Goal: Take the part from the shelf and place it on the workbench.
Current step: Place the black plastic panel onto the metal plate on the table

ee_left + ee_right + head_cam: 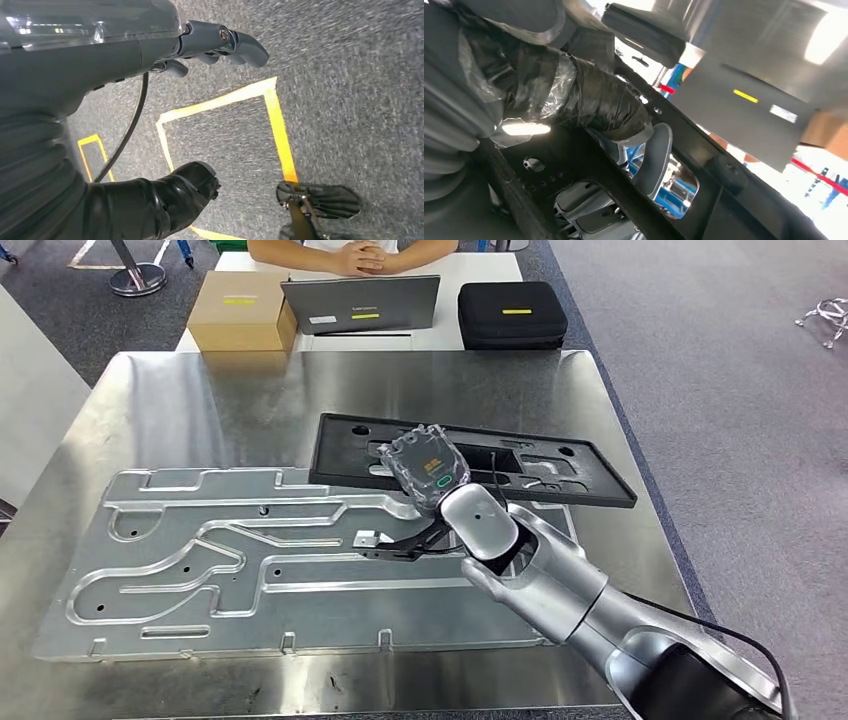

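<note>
Head view, left to right: a big aluminium plate [250,560] lies flat on the steel desk [150,390], and the black part [560,475] is held up in the air, its near edge overlapping the plate in this view, by the right hand [428,472]. Judging by this, the part is clear of the plate; if the hand lets go unevenly, the part could tip onto it and scrape the metal. Right wrist view shows the taped fingers [609,107] curled over the part's rim, so the hand appears to grip it. Left wrist view shows the left hand [200,45] hanging above carpet, fingers loosely apart, holding nothing.
</note>
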You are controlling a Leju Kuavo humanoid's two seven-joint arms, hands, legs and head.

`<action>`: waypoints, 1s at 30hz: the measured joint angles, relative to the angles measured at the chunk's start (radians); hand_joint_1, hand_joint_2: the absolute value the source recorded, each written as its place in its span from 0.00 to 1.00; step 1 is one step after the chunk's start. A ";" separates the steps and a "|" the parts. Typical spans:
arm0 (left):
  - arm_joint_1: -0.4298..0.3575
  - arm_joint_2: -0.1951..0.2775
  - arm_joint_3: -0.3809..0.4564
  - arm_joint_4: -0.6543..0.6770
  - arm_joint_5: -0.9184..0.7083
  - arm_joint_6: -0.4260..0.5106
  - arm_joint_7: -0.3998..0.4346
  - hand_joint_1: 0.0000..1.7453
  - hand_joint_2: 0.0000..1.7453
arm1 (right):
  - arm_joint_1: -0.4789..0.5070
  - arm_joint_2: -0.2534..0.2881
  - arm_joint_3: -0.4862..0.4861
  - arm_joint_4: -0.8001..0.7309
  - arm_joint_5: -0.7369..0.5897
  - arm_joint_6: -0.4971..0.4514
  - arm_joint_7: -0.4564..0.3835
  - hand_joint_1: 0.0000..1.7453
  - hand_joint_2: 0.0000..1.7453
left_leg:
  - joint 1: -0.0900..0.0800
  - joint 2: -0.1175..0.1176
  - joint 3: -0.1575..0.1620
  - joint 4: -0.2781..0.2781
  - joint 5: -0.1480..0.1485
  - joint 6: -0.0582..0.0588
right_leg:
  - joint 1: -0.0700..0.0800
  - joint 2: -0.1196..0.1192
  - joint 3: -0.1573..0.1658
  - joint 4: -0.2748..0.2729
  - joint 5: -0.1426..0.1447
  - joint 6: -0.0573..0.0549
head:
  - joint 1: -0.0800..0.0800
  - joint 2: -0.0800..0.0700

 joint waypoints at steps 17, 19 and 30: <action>-0.006 -0.006 -0.045 0.000 0.034 0.004 0.008 0.00 1.00 | 0.011 0.116 0.102 0.127 -0.078 -0.001 -0.054 0.00 0.00 | 0.007 0.002 -0.109 0.258 -0.135 -0.045 | 0.003 -0.006 0.094 -0.197 0.115 -0.045 | -0.001 0.000; -0.005 -0.007 -0.045 0.000 0.035 0.008 0.010 0.00 1.00 | 0.012 0.116 0.107 0.137 -0.082 -0.001 -0.054 0.00 0.00 | 0.012 0.002 -0.104 0.262 -0.119 -0.052 | 0.001 -0.007 0.092 -0.191 0.114 -0.043 | -0.001 0.000; -0.004 -0.010 -0.064 -0.004 0.048 0.060 0.008 0.00 0.00 | 0.001 0.116 0.113 0.155 -0.108 0.015 -0.046 0.00 0.00 | 0.013 -0.002 0.014 0.018 -0.021 -0.011 | -0.007 0.000 0.017 -0.033 0.023 0.010 | 0.000 0.000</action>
